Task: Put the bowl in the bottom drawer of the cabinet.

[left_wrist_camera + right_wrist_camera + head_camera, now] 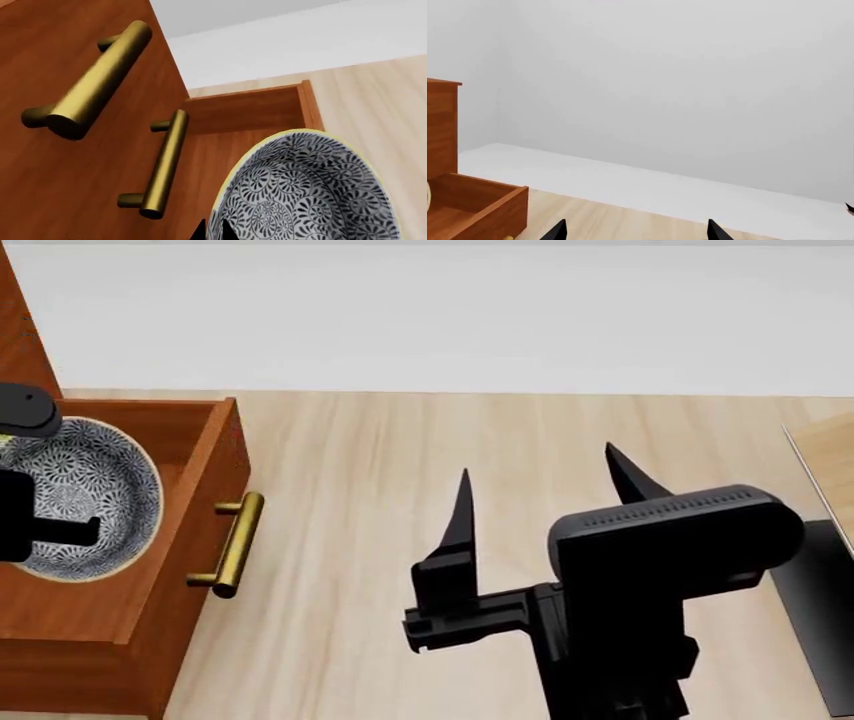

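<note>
The bowl [74,490], white with a dense dark floral pattern, is over the inside of the open bottom drawer [200,455] of the cabinet [40,165]. My left gripper [212,231] is shut on the bowl [313,190], one fingertip on each side of its rim, and holds it tilted. I cannot tell whether the bowl touches the drawer floor [250,107]. The drawer's brass handle [234,545] faces the open floor. My right gripper [534,490] hangs open and empty over the floor, to the right of the drawer [484,205].
Two brass bar handles [100,80] [163,165] stick out from the shut cabinet front close beside the bowl. A pale wooden piece [827,455] with a dark base [821,600] stands at the far right. Pale wood floor [400,440] runs to a white wall.
</note>
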You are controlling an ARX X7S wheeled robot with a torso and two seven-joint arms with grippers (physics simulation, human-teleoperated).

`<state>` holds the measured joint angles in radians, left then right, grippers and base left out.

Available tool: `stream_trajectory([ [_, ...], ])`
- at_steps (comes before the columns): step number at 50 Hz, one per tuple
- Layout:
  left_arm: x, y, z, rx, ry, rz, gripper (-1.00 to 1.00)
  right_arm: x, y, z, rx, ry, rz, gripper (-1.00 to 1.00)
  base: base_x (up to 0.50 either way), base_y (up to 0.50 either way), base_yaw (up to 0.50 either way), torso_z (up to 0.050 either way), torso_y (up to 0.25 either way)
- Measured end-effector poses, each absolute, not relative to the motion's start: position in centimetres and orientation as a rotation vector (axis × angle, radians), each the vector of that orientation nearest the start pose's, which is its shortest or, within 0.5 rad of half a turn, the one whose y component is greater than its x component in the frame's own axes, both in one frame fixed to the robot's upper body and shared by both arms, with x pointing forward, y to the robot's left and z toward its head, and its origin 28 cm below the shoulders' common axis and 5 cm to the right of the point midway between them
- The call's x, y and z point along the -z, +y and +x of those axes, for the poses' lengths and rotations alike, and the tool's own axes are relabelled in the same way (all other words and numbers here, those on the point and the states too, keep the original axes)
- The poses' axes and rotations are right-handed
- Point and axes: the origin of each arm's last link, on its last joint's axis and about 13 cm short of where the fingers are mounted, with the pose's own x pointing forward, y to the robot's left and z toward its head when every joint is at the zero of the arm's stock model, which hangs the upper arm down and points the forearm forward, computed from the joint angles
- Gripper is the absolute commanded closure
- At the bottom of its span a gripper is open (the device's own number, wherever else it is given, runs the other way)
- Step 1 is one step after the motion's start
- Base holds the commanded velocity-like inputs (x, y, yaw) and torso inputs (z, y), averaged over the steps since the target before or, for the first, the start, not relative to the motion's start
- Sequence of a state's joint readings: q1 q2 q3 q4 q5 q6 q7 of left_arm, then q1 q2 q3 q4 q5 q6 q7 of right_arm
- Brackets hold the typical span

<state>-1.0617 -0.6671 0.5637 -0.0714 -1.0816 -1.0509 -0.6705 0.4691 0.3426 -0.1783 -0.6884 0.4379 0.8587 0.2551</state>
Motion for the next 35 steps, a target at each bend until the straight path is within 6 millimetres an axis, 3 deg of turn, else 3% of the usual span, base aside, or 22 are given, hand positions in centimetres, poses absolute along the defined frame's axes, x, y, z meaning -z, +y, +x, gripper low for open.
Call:
stream_trajectory([
  [35,-19.3,28.9,33.1,-0.236,0.441,0.240,1.00,-18.9,-10.2,23.7,-0.161,-0.200,-0.113,-1.00,0.00,0.00,0.00,0.000,0.000],
])
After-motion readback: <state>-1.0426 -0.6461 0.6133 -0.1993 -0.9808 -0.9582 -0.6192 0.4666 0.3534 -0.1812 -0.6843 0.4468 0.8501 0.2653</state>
